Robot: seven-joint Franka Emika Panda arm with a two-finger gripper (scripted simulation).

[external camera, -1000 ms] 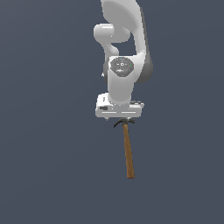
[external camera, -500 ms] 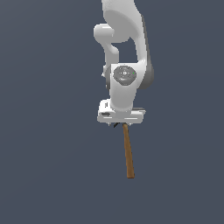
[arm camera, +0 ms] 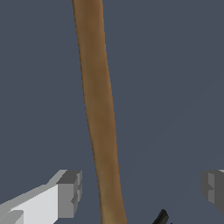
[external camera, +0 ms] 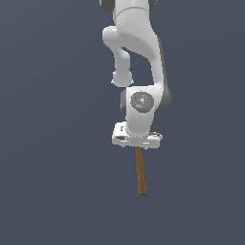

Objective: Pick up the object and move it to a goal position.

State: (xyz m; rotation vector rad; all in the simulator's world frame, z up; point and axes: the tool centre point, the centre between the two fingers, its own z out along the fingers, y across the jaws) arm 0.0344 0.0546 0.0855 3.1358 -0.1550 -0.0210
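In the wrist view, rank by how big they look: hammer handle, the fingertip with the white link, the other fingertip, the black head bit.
1. hammer handle, largest; nearness to the camera may exaggerate it.
2. fingertip with the white link.
3. other fingertip, cut by the frame edge.
4. black head bit, only a sliver in frame.

Plain dark grey-blue floor (external camera: 52, 191), w/ only the brown-handled hammer (external camera: 140, 174) lying on it.
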